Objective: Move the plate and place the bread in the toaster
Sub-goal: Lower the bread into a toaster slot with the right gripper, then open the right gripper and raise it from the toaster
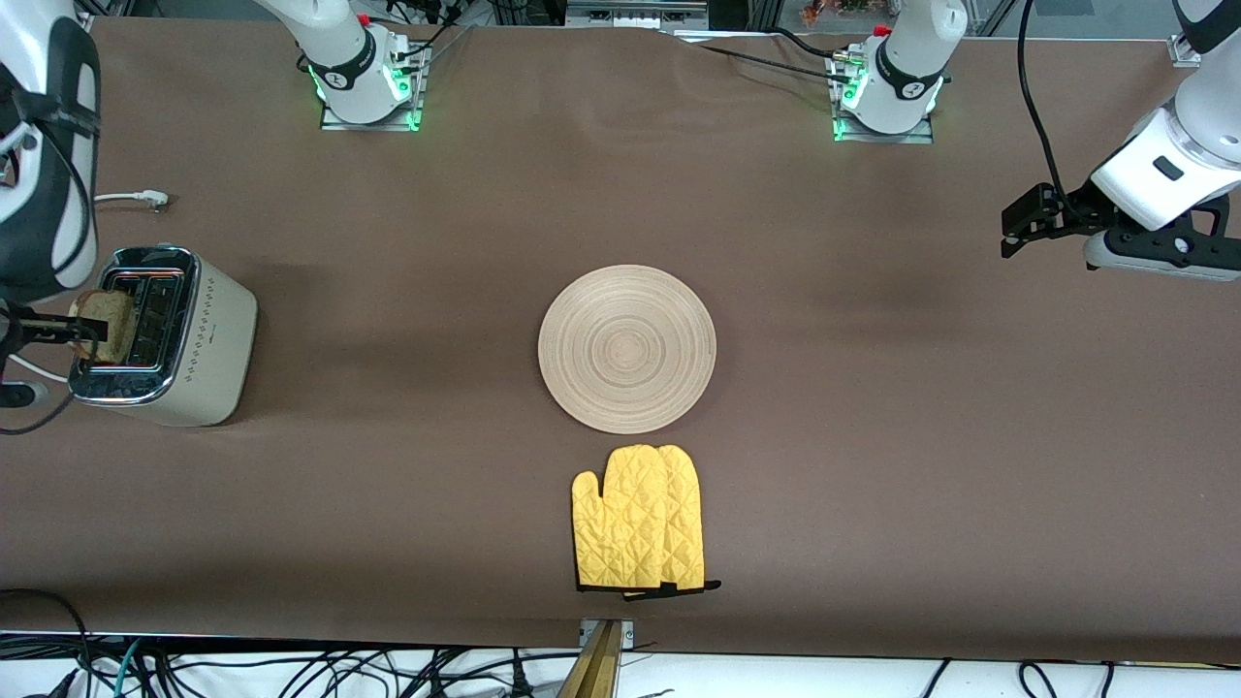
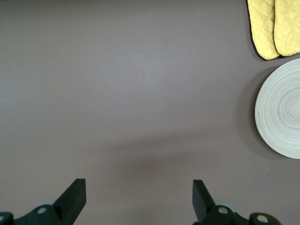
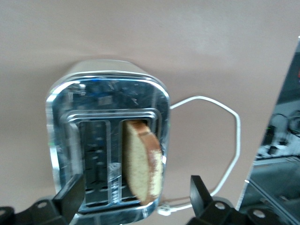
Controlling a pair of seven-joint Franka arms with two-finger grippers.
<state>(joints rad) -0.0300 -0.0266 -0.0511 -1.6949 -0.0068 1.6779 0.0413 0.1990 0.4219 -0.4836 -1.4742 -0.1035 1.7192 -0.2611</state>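
Observation:
The cream toaster (image 1: 211,351) stands at the right arm's end of the table. The bread (image 1: 105,325) stands upright in one of its slots, its top sticking out above the chrome. In the right wrist view the bread (image 3: 143,164) sits in the toaster (image 3: 105,91). My right gripper (image 1: 41,334) hovers just over the toaster, open, its fingers (image 3: 70,194) wide on either side of the bread and not touching it. The plate (image 1: 627,349) lies flat at mid-table. My left gripper (image 1: 1013,231) waits open and empty, above the left arm's end of the table.
A yellow oven mitt (image 1: 638,531) lies just nearer the front camera than the plate; mitt (image 2: 274,26) and plate (image 2: 281,110) show in the left wrist view. The toaster's white cord (image 3: 229,140) loops on the table beside it, its plug (image 1: 145,199) nearer the bases.

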